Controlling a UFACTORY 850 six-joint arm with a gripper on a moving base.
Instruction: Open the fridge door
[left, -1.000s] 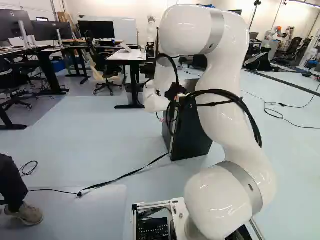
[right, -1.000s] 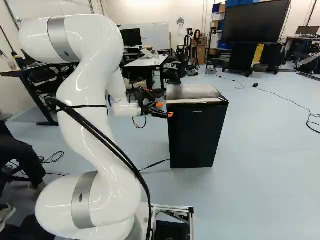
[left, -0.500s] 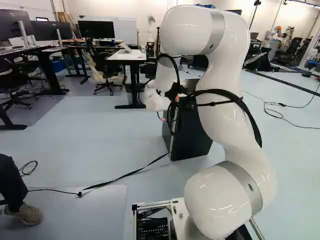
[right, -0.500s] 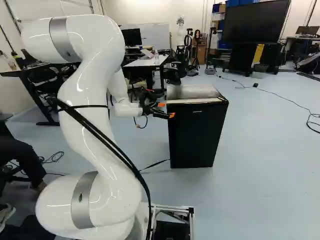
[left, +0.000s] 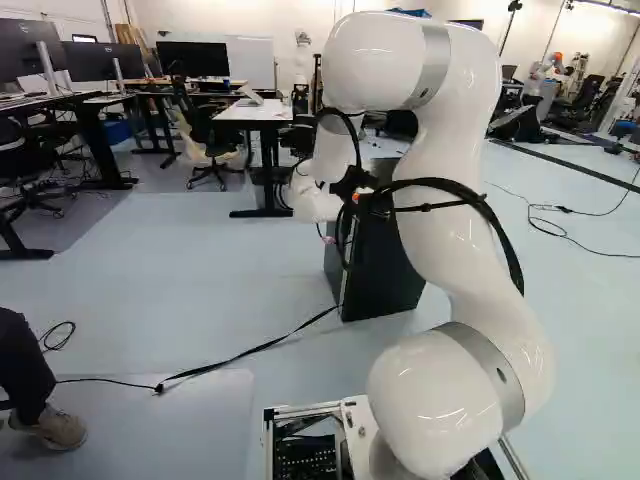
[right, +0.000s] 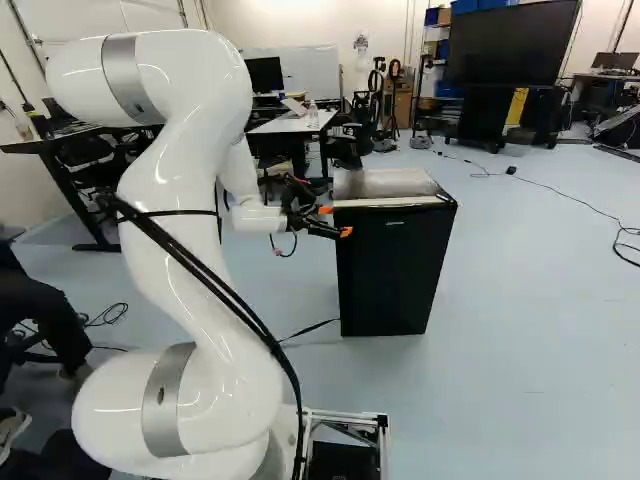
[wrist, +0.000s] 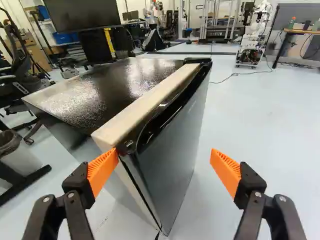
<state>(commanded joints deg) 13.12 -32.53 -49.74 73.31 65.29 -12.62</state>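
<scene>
In the left base view the arm (left: 455, 190) reaches past its own bend to the fridge (left: 385, 275), which stands upright on the floor, a strap (left: 245, 352) running to its foot.

In the right base view the gripper (right: 335, 221) is at the near upper corner of the door (right: 390, 270), likely because that edge swings free. The door faces the base, so its swing should come toward the frame (right: 345, 425); the arm may need to yield.

In the wrist view the fingers are spread, pinching nothing: one pad (wrist: 103, 170) is at the door's corner, perhaps to pry, the other well apart beyond its face, leaving room to pull.
</scene>
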